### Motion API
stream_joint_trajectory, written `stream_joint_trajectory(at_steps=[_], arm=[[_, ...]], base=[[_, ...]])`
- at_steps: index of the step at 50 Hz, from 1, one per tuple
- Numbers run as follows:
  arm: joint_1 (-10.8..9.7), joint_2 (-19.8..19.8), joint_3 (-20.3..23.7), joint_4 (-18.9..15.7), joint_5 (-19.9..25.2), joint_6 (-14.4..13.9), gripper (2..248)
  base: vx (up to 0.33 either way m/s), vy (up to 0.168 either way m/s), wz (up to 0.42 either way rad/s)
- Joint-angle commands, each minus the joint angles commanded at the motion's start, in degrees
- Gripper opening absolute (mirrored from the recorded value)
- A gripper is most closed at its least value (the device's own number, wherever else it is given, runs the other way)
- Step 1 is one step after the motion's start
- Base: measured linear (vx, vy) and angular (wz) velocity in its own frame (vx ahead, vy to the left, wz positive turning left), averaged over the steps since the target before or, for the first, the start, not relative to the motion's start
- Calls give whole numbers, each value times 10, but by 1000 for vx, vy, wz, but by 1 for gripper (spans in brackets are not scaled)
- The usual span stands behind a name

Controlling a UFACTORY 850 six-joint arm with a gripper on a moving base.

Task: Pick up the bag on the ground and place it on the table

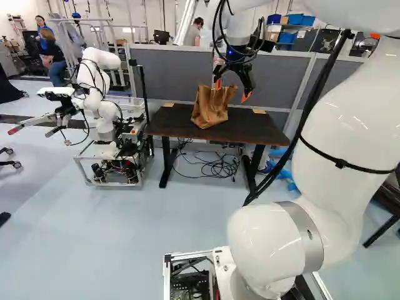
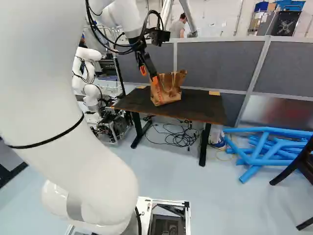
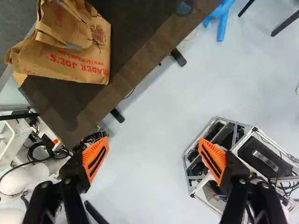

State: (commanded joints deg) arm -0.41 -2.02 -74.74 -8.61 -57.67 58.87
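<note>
In the left base view my gripper (image 1: 232,90) hangs above the tabletop, on the near side of the brown paper bag (image 1: 211,107). The bag stands upright on the dark table (image 1: 253,128), its top open and crumpled. The wrist view shows my gripper (image 3: 154,159) open, orange pads wide apart with only floor and base parts seen between them. There the bag (image 3: 77,56) lies ahead of the fingers and off to one side, clear of both. Its underside is hidden.
Another robot (image 1: 103,119) stands left of the table. Grey partitions (image 2: 212,63) run behind it. Cables (image 2: 176,137) lie under the table, blue tubes (image 2: 266,152) on the floor to its right, near a dark chair (image 2: 298,169).
</note>
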Motion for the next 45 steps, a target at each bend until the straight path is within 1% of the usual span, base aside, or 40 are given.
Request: stream_joint_trajectory(at_steps=[23, 45], arm=[[0, 5, 19, 2, 29, -16, 247], [0, 15, 57, 7, 88, -48, 247]], base=[[0, 0, 0], [0, 0, 0]])
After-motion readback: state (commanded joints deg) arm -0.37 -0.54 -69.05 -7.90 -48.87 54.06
